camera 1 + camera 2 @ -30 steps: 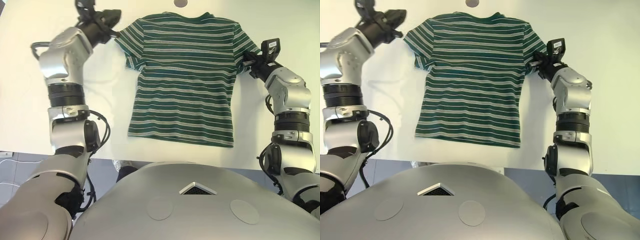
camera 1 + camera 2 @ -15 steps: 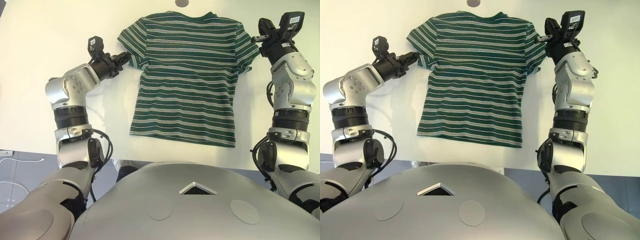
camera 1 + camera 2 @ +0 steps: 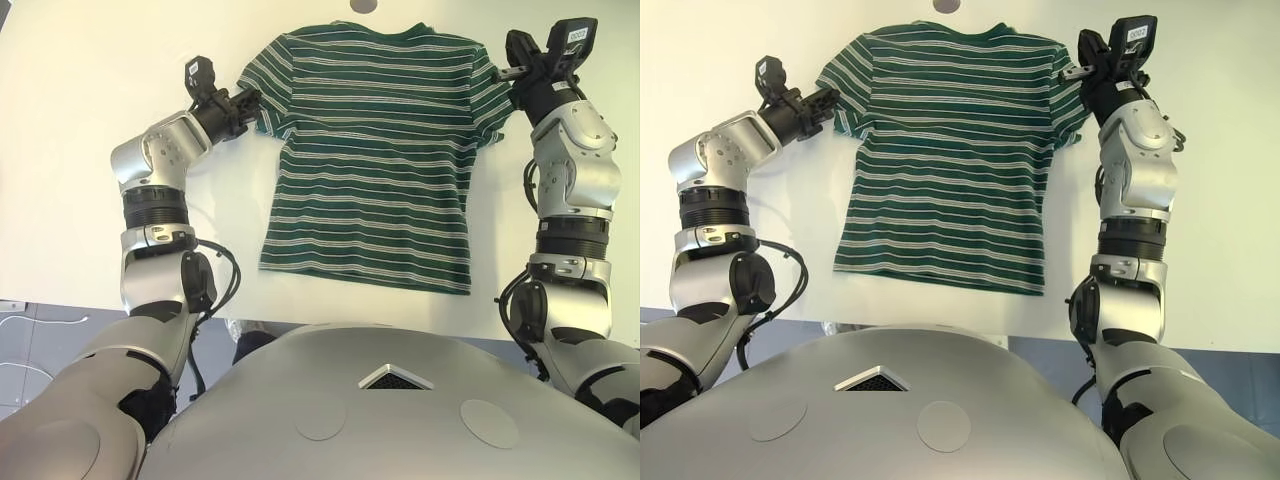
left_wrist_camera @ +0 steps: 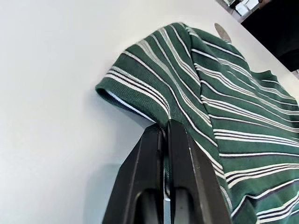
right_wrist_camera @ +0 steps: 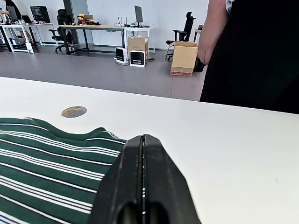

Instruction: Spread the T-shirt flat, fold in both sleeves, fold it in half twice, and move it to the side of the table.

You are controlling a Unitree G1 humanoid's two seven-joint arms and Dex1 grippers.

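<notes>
A green T-shirt (image 3: 375,150) with white stripes lies spread face up on the white table (image 3: 80,120), collar at the far side. My left gripper (image 3: 252,98) is at the outer lower corner of the shirt's left sleeve (image 4: 140,86). It is shut, pinching the sleeve's hem at its tip (image 4: 163,125), and the hem is slightly lifted. My right gripper (image 3: 512,62) is shut at the upper edge of the right sleeve (image 3: 492,92), its tip (image 5: 142,138) beside the shoulder. I see no cloth between its fingers.
A small round grey mark (image 5: 74,111) sits on the table beyond the collar. A person in dark clothes (image 5: 252,51) stands at the table's far side. Bare table lies left and right of the shirt; the front edge (image 3: 60,300) is close to its bottom hem.
The left gripper came down from the shoulder to the left sleeve and closed in on its hem. The right gripper rose from the right sleeve's tip to its upper edge. The shirt hardly moved.
</notes>
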